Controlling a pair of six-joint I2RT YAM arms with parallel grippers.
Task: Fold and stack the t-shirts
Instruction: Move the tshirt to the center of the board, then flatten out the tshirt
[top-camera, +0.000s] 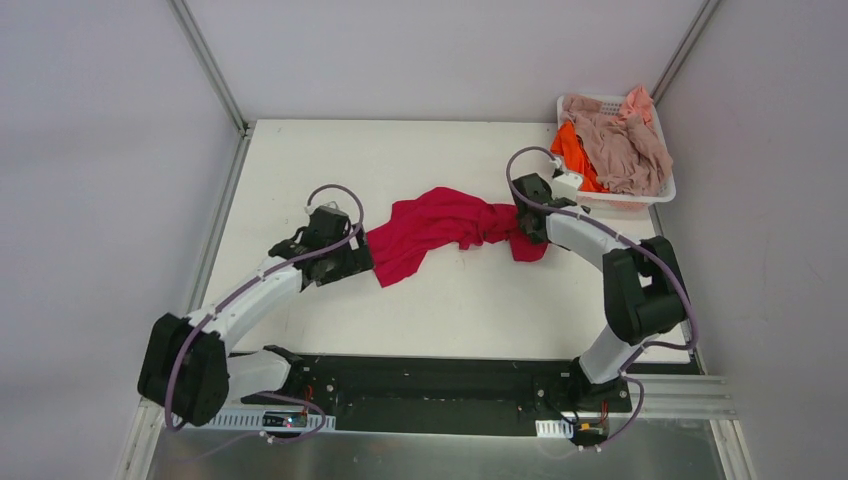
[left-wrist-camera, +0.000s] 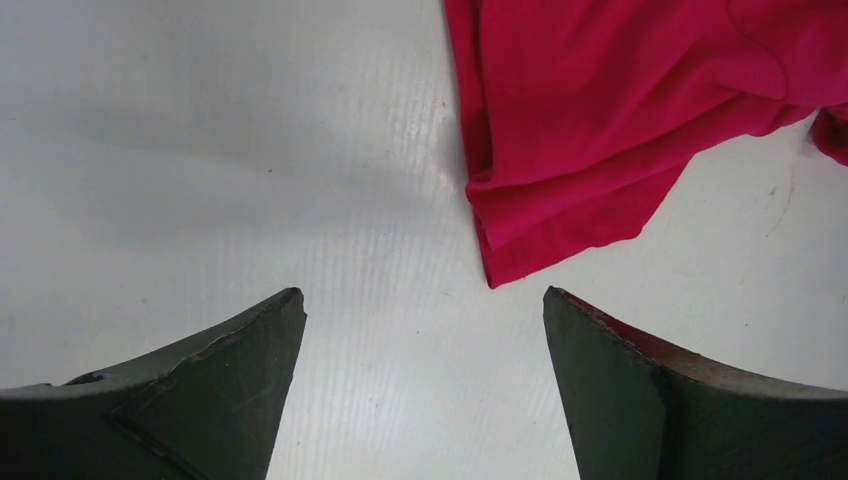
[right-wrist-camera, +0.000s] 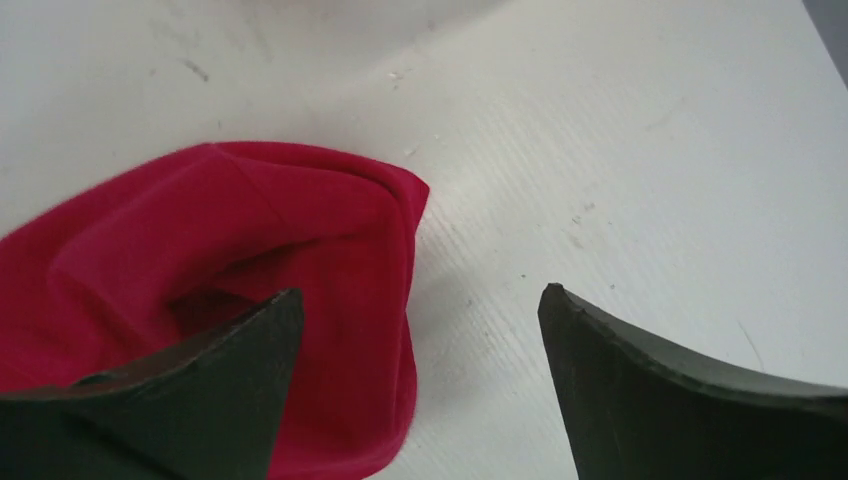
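So here's where I'm at: the big white counter (top-camera: 450, 310) is mostly bare. The crimson t-shirt (top-camera: 432, 222) is sprawled across the middle of it, not folded at all. It's more of a crumpled strip running left to right, wider and flatter at the left end and bunched into a twisted lump at the right end. Over in the far right corner of the counter sits the white basket (top-camera: 664, 188), with the other shirts piled in it. The pinkish-beige ones (top-camera: 628, 148) are heaped on top and spilling over the rim, and the orange one (top-camera: 574, 150) pokes out along the basket's left side. My left hand (left-wrist-camera: 420, 295) is down low right by the red shirt's left end, spread wide apart and holding nothing. In the wrist view a corner of the hem lies just ahead of the fingers (left-wrist-camera: 230, 380), close but not touching, with plain counter between them. My right hand (right-wrist-camera: 420, 290) is at the bunched end, also spread apart and not clamped on anything. The rounded red fold lies under and past the finger on the left of that view, and the finger on the right is over bare counter. Can't tell from here whether that left-side finger is actually resting on the cloth or just above it.
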